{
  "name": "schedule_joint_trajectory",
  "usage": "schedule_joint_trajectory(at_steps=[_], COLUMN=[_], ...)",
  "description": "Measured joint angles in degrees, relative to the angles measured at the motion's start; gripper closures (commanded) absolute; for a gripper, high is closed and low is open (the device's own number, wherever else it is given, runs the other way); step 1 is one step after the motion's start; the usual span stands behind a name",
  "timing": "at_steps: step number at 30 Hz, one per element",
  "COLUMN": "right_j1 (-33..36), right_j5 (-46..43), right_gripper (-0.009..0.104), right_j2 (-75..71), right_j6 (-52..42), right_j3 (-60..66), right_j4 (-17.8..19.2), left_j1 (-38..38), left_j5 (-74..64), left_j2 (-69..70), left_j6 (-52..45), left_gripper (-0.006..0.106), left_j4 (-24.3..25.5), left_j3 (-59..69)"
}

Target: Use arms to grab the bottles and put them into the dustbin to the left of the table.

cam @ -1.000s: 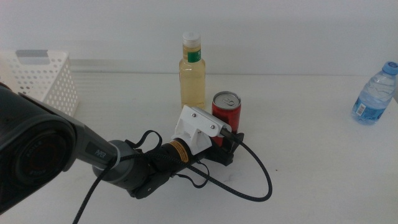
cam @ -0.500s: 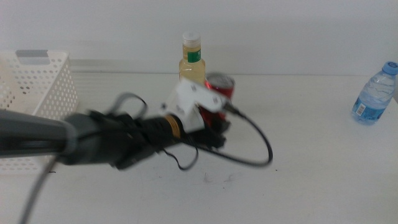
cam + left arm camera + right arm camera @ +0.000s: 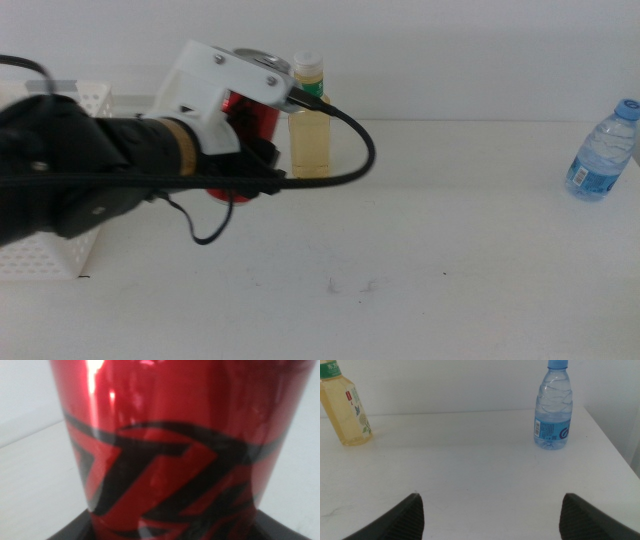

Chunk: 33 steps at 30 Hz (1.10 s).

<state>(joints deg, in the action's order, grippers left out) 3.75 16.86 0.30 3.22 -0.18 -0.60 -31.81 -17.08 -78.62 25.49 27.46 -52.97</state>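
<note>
Red can (image 3: 243,122) in left tool (image 3: 255,165), left of yellow bottle (image 3: 309,130), beside dustbin (image 3: 75,140).

left arm (image 3: 90,180) is chunky matte black, white plastic casing with 2 screws on top, amber ring at the wrist, black cable looping off it.

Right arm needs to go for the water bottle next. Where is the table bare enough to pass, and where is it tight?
Bare table runs between the yellow bottle and the water bottle, also across the near side. Crowded at left: the left gripper holds the red can raised beside the dustbin. The right gripper waits, open.
</note>
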Motion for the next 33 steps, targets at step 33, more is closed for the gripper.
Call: schedule_joint_trajectory(at_steps=[33], right_j1=[0.0], right_j5=[0.0], right_gripper=[0.006], right_j2=[0.0], right_j6=[0.0], right_j3=[0.0], right_j4=[0.0], left_j1=[46.9], left_j5=[-35.0], left_j2=[-26.1], left_j6=[-50.6], left_gripper=[0.081], left_j4=[-34.2], left_j3=[-29.7])
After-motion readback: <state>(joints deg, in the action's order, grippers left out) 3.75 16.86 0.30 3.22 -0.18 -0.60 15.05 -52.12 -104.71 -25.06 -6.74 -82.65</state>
